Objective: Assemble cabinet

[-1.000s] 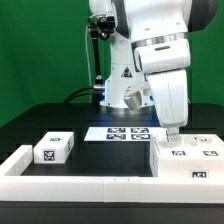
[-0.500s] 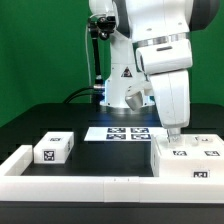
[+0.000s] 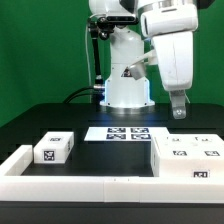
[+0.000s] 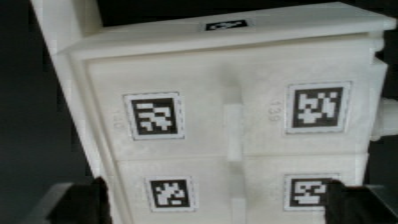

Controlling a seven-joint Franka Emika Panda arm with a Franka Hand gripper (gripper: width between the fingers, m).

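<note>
You have the marker board (image 3: 125, 132) lying flat in the middle of the black table (image 3: 85, 115), so I place everything from it. The cabinet (image 3: 188, 160) stands just beside the marker board, toward the exterior view's right and nearer to the camera; its top face shows four tags and its front face shows one. In the wrist view you look down on the cabinet (image 4: 222, 100), which fills almost the whole picture, with four tags on the large face and one more at the far edge. The gripper (image 3: 178, 112) hangs in the air, higher than the marker board and toward the exterior view's right of it, over the cabinet and not touching it. Its fingers (image 4: 75, 205) appear in the wrist view at both sides, well apart, with nothing held between them, so the pincer is wide. A small drawer block (image 3: 53, 149) sits on the other side of the marker board, toward the exterior view's left, apart from the board. The low white border rail (image 3: 80, 186) runs in front of the marker board, closest to the camera.
</note>
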